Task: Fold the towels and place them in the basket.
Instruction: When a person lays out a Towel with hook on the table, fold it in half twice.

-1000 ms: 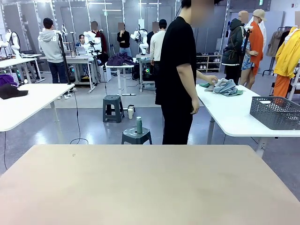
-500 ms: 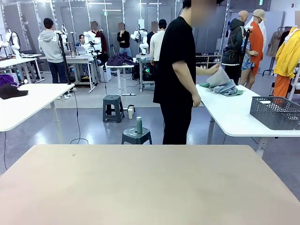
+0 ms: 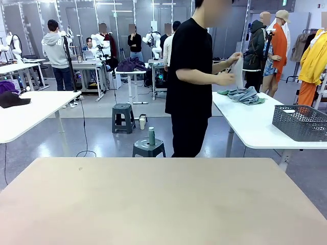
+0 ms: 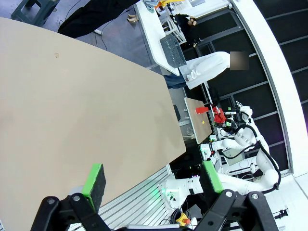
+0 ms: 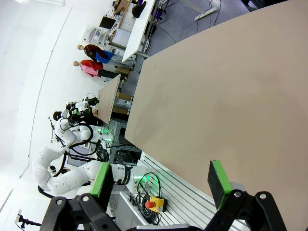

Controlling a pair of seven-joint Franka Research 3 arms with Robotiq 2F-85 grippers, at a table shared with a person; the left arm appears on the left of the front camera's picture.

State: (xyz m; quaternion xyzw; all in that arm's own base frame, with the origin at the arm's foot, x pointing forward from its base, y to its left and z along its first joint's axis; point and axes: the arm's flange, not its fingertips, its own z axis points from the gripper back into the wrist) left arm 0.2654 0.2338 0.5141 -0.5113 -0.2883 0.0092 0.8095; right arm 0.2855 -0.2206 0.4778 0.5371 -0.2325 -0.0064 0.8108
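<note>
- The cream towel [image 3: 238, 71] hangs from the person's hands [image 3: 225, 79], above the far end of the white table [image 3: 255, 127].
- A green towel [image 3: 223, 92] lies on that table (partly tucked under a grey-blue cloth heap [image 3: 248, 95]).
- The basket [image 3: 300, 122] stands at the table's near right.
- The left pincer [image 4: 153, 178] and right pincer [image 5: 160, 182] both gape wide, holding nothing.

The basket [image 3: 299, 125] was cut off by the right edge. The green towel [image 3: 223, 92] was largely hidden by a grey heap [image 3: 247, 95]. The pale towel [image 3: 238, 72] was seen too small for detail.
</note>
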